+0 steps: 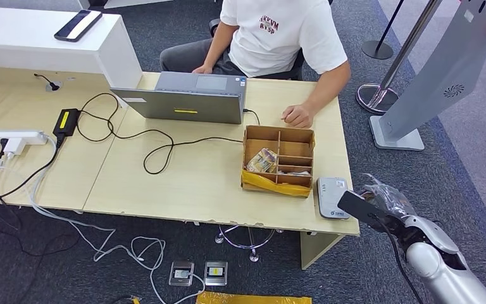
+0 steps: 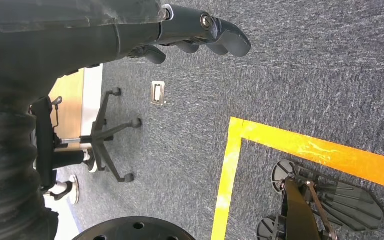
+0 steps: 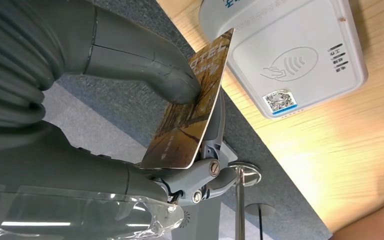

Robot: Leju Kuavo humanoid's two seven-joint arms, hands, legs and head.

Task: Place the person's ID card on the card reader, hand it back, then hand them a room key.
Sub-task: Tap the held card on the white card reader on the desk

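**Card held right by the reader**

My right robot hand (image 3: 180,115) is closest to me. It pinches a brown card (image 3: 192,107) between the thick thumb and the fingers. The card says HOTEL on it. Its top edge is just beside the white card reader (image 3: 300,55), which lies on the wood surface (image 1: 183,183) near a cardboard box (image 1: 278,159). A person (image 1: 278,31) sits behind a laptop (image 1: 186,98). My left robot hand (image 2: 200,32) hangs over the floor, fingers stretched out, holding nothing.
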